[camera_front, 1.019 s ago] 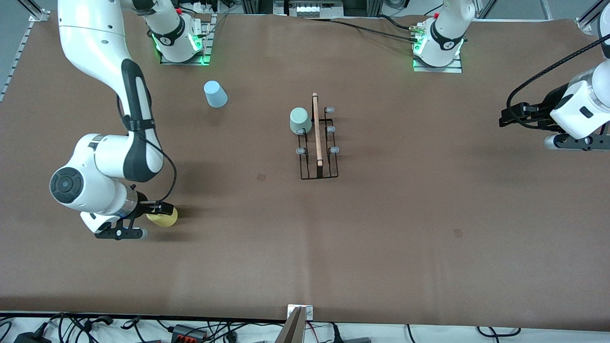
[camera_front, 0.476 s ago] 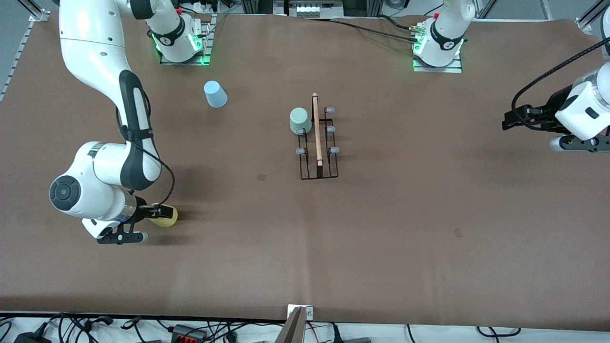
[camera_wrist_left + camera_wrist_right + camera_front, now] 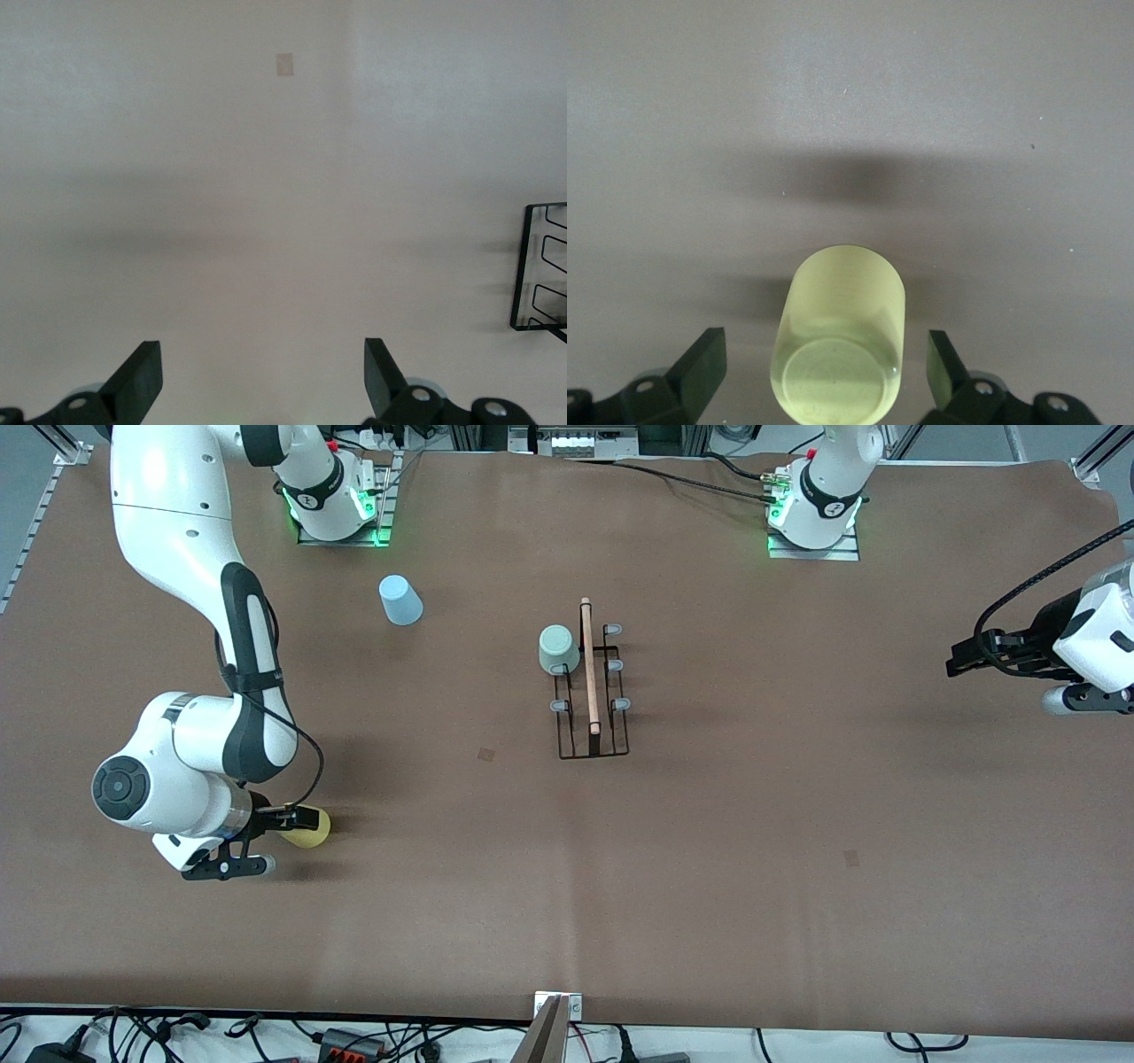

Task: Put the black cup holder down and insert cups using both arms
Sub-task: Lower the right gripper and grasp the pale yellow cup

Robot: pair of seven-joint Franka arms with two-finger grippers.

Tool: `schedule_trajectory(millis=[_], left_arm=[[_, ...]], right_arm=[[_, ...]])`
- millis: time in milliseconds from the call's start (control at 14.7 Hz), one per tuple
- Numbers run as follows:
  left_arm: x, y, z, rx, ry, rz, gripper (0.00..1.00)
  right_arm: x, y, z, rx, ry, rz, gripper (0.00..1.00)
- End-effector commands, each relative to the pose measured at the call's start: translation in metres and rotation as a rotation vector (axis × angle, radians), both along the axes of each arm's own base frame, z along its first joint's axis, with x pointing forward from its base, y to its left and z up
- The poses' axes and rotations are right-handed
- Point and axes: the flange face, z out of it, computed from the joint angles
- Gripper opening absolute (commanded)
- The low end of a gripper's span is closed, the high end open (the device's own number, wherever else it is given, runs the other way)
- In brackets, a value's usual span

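**A:** While our right gripper point(image 3: 824, 372) sits low around the small yellow plastic tumbler point(image 3: 837, 350), its fingers point(image 3: 700, 363) stand wide apart on either side, not yet pressing on it. That cup lies on the brown table point(image 3: 709, 850) toward the right arm's end, nearer the front camera than the rack.

**B:** And we see the thin black wire cup holder with the wooden rod handle point(image 3: 592, 691) already set down mid-table, with the pale green tumbler point(image 3: 558, 648) upside down on one of its pegs farthest from the camera. The light blue tumbler point(image 3: 400, 600) waits on the table close to the right arm's base.

**A:** Our left gripper point(image 3: 257, 381) hangs spread and empty over bare table at the left arm's end, waiting.

**B:** What worries us?

**A:** We judge the yellow cup light and slick. If our fingers close off-centre on the tapered wall, it may squirt out or roll away.

**B:** We also risk crushing it with a hard squeeze. Later, a tilted cup could catch a grey peg tip and nudge the light rack.
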Motion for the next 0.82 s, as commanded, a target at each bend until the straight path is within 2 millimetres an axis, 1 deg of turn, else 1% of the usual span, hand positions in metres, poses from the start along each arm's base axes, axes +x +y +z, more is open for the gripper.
schedule_trajectory(millis=[0, 204, 272, 544, 747], left_arm=[[0.000, -0.002, 0.002, 0.021, -0.005, 0.002, 1.00], [0.000, -0.002, 0.002, 0.021, -0.004, 0.002, 1.00], [0.000, -0.003, 0.003, 0.021, -0.005, 0.001, 1.00], [0.000, -0.003, 0.003, 0.021, -0.007, -0.001, 1.00], [0.000, -0.004, 0.004, 0.020, -0.007, -0.002, 1.00]], right_arm=[[0.005, -0.001, 0.000, 0.018, -0.010, 0.021, 1.00], [0.005, -0.001, -0.001, 0.015, -0.009, 0.029, 1.00], [0.004, 0.000, -0.007, 0.015, 0.000, 0.029, 1.00], [0.002, 0.000, -0.014, 0.012, 0.018, 0.025, 1.00], [0.002, -0.001, -0.015, 0.010, 0.019, 0.027, 1.00]])
